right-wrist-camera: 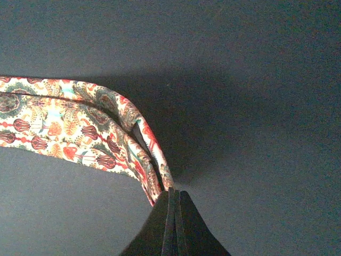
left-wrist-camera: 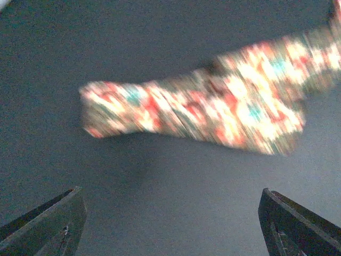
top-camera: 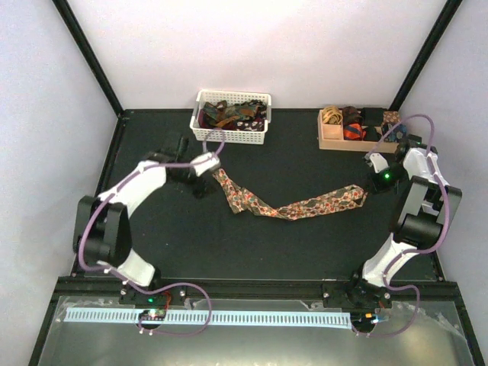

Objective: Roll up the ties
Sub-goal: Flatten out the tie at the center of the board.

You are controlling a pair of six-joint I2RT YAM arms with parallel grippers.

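A floral tie [top-camera: 290, 204] in red, green and beige lies stretched across the dark mat, running from near the left gripper down and across to the right. My right gripper [top-camera: 371, 185] is shut on the tie's right end; in the right wrist view the fabric [right-wrist-camera: 80, 128] folds up into the closed fingertips [right-wrist-camera: 173, 200]. My left gripper [top-camera: 204, 183] is open just beside the tie's left end. In the left wrist view the blurred tie end [left-wrist-camera: 213, 106] lies ahead of the spread fingers [left-wrist-camera: 53, 218], untouched.
A white slatted basket [top-camera: 229, 135] holding several more ties [top-camera: 232, 114] stands at the back centre. A tan wooden compartment box [top-camera: 335, 141] with rolled ties stands at the back right, close behind my right arm.
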